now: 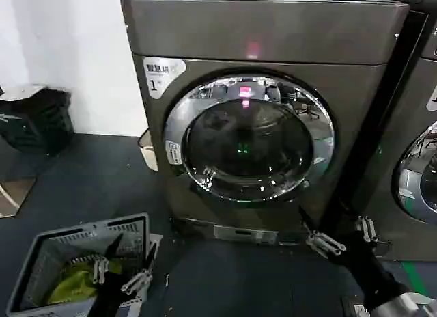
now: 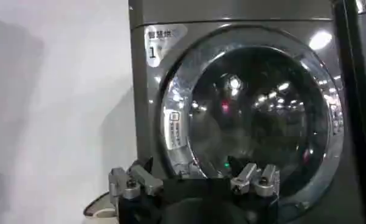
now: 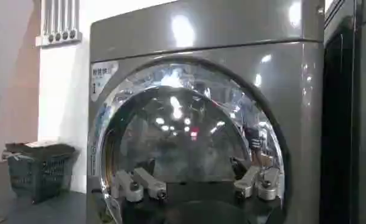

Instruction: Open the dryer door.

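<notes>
The dryer door point(image 1: 249, 138) (chrome ring, dark glass) sits shut; both end effectors, left point(image 1: 123, 272) and right point(image 1: 345, 236), gape.

The dryer door point(image 1: 249, 138) has a glossy, mirror-bright chrome ring around smooth dark glass; the machine body point(image 1: 259, 30) looks like brushed bronze-grey metal, semi-matt. The floor point(image 1: 89, 187) is dull.

The dryer door point(image 1: 249, 138) is a large round porthole with a wide shiny chrome ring around dark tinted glass. It sits shut, flush in the bronze-grey front marked "1", beyond and above the spread fingers point(image 3: 143, 184), well apart from them.
</notes>
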Tool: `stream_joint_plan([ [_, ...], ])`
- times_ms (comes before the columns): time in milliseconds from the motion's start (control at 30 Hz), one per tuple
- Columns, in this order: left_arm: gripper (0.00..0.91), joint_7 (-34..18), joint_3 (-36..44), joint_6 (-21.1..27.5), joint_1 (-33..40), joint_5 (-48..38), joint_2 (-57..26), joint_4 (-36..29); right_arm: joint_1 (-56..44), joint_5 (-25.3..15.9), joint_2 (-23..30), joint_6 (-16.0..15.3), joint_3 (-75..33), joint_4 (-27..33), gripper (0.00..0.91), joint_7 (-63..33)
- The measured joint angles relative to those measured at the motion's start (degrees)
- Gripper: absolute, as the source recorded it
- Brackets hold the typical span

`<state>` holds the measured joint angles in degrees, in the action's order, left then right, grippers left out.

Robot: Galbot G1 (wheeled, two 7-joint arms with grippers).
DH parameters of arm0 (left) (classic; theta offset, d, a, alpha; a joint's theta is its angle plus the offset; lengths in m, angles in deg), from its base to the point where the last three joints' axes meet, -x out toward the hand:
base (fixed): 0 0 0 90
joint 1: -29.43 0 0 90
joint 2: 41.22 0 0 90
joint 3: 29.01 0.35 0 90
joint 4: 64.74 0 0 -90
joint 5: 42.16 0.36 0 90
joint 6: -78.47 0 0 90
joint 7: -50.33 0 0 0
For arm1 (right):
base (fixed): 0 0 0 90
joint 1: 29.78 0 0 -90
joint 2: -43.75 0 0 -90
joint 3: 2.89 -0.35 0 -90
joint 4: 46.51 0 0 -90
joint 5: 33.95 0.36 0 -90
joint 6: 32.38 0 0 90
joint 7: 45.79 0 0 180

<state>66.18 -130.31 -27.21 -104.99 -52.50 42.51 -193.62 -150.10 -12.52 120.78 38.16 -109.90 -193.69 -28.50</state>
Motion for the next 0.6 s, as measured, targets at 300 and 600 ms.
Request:
stream_joint_plan([
  [300,0.907,0.1,0.6,-0.2,-0.2,1.7,0.2,-0.2,8.2,-0.5,-4.8,2.0,4.3,5.5,0.907,5.7],
  [600,0.907,0.2,0.5,-0.3,-0.5,3.0,0.9,-0.7,19.9,7.1,-13.3,1.2,12.0,18.8,0.907,8.0],
])
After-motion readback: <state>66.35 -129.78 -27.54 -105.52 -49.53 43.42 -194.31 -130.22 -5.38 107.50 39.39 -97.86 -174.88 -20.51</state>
